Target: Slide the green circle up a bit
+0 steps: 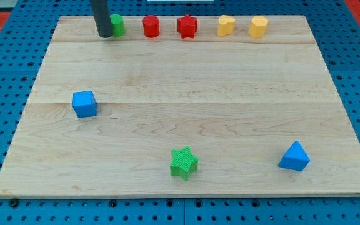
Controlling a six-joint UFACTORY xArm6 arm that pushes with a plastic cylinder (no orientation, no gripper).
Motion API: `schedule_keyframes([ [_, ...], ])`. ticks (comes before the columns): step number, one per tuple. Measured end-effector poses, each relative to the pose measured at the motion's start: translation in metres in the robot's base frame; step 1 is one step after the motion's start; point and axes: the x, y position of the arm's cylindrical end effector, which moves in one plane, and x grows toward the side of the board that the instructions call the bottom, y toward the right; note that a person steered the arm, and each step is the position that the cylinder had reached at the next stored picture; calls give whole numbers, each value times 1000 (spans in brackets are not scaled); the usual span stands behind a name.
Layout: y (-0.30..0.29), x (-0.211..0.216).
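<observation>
The green circle (117,25) sits near the top edge of the wooden board (186,81), at the view's upper left. The dark rod comes down from the view's top, and my tip (105,35) rests on the board right against the circle's left side, partly covering it.
A red circle (151,27), a red star (187,27), a yellow heart (226,25) and a yellow hexagon (259,27) line the top edge to the circle's right. A blue cube (84,104) sits at the left, a green star (184,163) at the bottom middle, a blue triangle (294,156) at the bottom right.
</observation>
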Motion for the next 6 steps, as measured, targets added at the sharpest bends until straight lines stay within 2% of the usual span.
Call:
schedule_keyframes([
  [1,-3,22],
  [2,-58,15],
  [3,-83,-45],
  [4,-71,-54],
  [6,-5,-54],
])
